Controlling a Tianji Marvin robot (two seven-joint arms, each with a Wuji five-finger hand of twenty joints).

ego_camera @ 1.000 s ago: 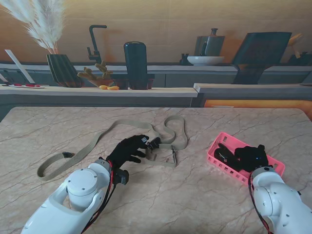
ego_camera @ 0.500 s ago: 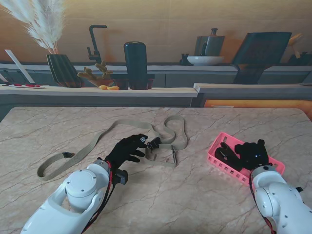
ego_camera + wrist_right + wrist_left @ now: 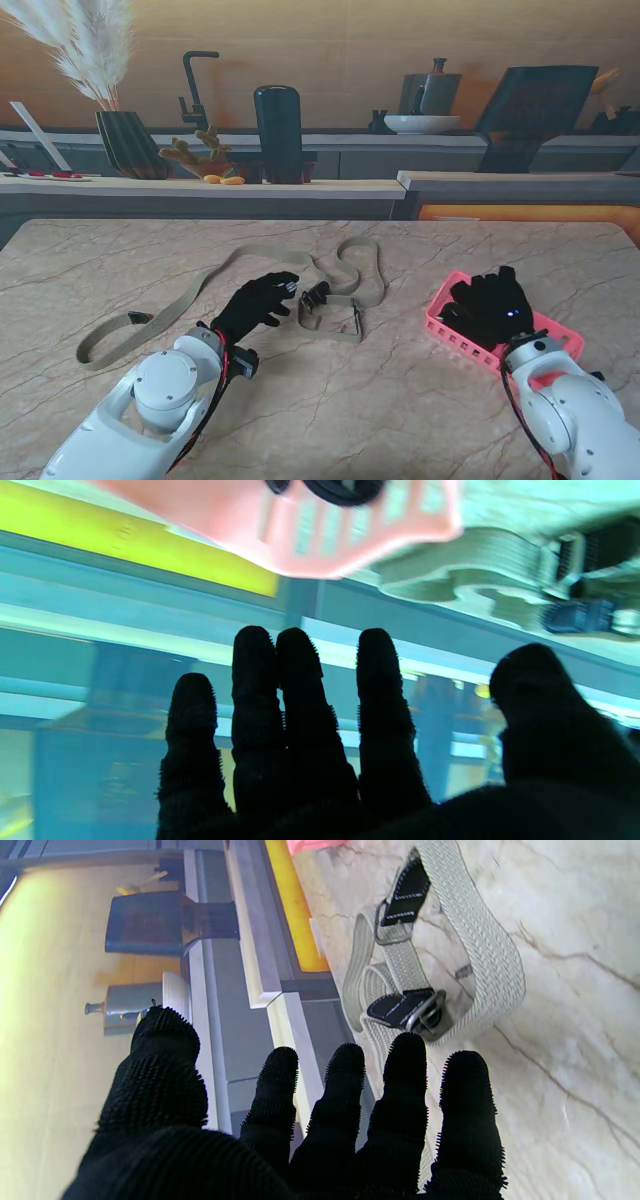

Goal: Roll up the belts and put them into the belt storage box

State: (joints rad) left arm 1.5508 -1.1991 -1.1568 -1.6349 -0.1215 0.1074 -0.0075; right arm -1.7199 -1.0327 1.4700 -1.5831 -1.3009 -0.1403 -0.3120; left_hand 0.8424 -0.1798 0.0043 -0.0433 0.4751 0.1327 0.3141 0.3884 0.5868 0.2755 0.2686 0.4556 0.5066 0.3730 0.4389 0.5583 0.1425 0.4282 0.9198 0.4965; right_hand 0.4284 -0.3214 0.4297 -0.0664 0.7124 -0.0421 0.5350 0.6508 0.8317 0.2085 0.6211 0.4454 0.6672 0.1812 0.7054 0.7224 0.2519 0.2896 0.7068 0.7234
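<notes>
The marbled beige stone bench point(image 3: 330, 400) lies bare between my two arms and along its near edge, with wide open surface right of the long woven khaki fabric belt point(image 3: 215, 272), which sprawls uncoiled across the middle, one end trailing toward the left edge, the other looped farther from me. Its black-tabbed metal buckle point(image 3: 316, 295) rests just beyond my left robot hand point(image 3: 255, 303), whose black-gloved fingers point(image 3: 405, 1075) are spread and straight, holding nothing and apart from the belt. The pink slotted plastic belt storage box point(image 3: 455, 335) sits near the right edge of the bench. My right robot hand point(image 3: 490, 298) hovers over it, fingers extended and empty; a dark rolled belt point(image 3: 345, 487) shows inside the box.
</notes>
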